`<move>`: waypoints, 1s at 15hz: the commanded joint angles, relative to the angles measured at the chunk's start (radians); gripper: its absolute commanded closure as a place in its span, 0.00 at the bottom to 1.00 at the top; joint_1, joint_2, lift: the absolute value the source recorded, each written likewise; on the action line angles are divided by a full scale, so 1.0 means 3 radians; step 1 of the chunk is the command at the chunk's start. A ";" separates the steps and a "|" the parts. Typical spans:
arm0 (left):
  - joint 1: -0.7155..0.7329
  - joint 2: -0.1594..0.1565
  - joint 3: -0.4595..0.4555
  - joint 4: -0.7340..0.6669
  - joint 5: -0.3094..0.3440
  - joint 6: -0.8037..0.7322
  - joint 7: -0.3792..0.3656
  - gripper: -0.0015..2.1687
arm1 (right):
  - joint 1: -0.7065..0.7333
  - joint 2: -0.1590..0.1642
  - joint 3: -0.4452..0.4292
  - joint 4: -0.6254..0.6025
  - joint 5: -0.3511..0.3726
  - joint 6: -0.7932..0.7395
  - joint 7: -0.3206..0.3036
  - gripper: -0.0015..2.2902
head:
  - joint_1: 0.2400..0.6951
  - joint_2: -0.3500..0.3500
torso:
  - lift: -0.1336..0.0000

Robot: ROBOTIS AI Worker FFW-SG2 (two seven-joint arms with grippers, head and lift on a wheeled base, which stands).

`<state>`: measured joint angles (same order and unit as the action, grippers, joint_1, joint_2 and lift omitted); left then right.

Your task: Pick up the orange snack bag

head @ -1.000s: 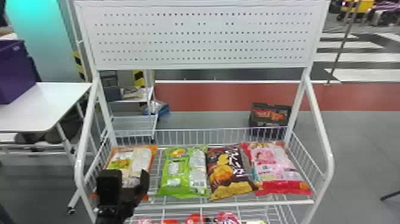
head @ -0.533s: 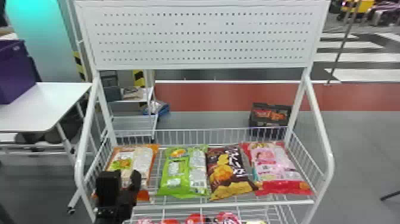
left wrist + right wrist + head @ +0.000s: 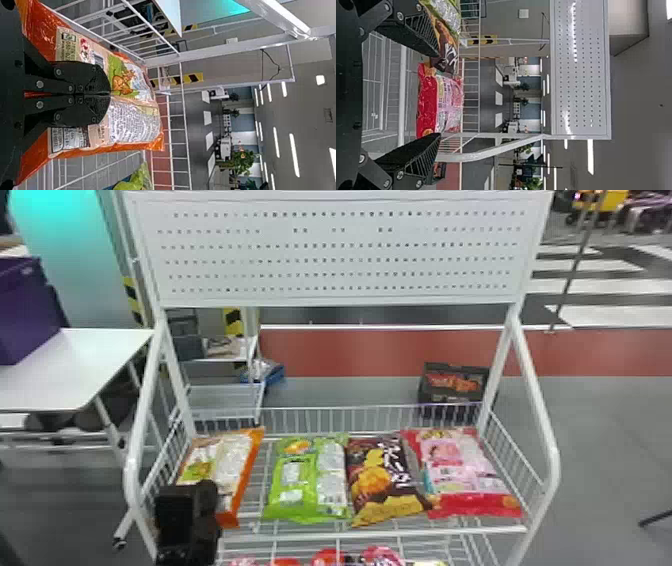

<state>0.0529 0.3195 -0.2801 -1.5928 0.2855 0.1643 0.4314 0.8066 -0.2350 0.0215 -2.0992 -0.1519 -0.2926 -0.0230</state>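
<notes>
Jaws of the left gripper [image 3: 204, 489] are closed on the orange snack bag [image 3: 227, 460], in the head view, at its near end. The bag rests at the left end of a white wire shelf [image 3: 375, 533], beside a green bag [image 3: 295, 490], a brown bag [image 3: 375, 485] and a red bag [image 3: 475, 503]. A pegboard [image 3: 340, 238] rises above; behind are a red floor stripe [image 3: 350, 352] and a black crate [image 3: 429, 394]. A purple box [image 3: 25, 310] sits on a white table [image 3: 75, 375] at left. The left arm reaches in from the bottom edge.

Seen from the left wrist, the fingers meet over the bag's printed face, and the left gripper [image 3: 110, 94] points toward the shelf's wire rail.

Over in the right wrist view, the right gripper [image 3: 439, 95] is spread wide and holds nothing, facing the red bag.
</notes>
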 commanded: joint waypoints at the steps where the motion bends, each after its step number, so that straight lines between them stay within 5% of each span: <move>1: 0.0054 0.0004 0.0013 -0.0106 0.0000 -0.0008 0.0014 0.66 | 0.0011 0.0001 0.0000 -0.0018 0.0000 -0.0009 0.0000 0.09 | 0.57 0.50 | 1.00; 7: 0.0228 0.0014 0.0039 -0.0469 0.0010 0.0002 0.0050 0.66 | 0.0037 -0.0015 0.0000 -0.0059 0.0000 -0.0019 0.0000 0.09 | 0.57 0.50 | 1.00; 15: 0.1071 0.0137 0.0208 -0.1512 0.0046 -0.0090 0.0040 0.66 | 0.0032 -0.0015 0.0010 -0.0059 0.0000 -0.0019 0.0000 0.09 | 0.57 0.50 | 1.00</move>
<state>0.3240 0.3511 -0.2232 -1.9990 0.2987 0.1510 0.4430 0.8173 -0.2393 0.0235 -2.1183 -0.1519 -0.2983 -0.0230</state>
